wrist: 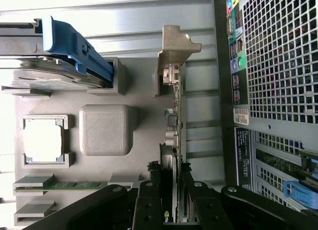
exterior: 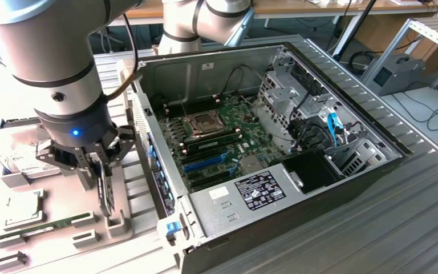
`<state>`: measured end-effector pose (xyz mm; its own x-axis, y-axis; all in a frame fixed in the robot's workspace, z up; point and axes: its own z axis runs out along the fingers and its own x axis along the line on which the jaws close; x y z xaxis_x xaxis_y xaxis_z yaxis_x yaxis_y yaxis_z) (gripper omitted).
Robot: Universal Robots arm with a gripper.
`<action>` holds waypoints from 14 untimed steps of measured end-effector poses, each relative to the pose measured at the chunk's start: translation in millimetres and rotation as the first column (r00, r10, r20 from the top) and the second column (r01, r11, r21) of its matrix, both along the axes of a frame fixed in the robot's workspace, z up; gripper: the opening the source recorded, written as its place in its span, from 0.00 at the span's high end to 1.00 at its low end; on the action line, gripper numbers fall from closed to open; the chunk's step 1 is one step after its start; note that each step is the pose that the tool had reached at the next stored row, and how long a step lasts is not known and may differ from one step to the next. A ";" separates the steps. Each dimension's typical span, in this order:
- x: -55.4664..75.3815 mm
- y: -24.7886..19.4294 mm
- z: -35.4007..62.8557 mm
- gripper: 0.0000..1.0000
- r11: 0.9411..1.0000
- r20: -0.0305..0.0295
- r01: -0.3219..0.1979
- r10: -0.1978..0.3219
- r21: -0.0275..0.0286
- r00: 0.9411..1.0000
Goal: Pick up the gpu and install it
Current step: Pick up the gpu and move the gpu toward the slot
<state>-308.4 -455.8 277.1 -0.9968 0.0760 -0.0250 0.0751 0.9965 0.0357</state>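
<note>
Here, your claw pinched the gpu, which stood on edge in the grey tray, at the exterior view's left of the computer case.

An open computer case with its motherboard exposed lies on the ribbed metal table, and beside it a grey holder tray carries a hard drive at one end, a memory stick near the opposite end and a processor chip between them.
</note>
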 end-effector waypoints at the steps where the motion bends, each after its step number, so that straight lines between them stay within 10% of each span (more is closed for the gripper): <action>1: 0.0 0.0 0.6 0.74 1.000 0.000 0.000 0.000 0.000 1.000; 14: 0.0 0.0 6.1 0.74 1.000 0.000 0.000 0.000 0.000 1.000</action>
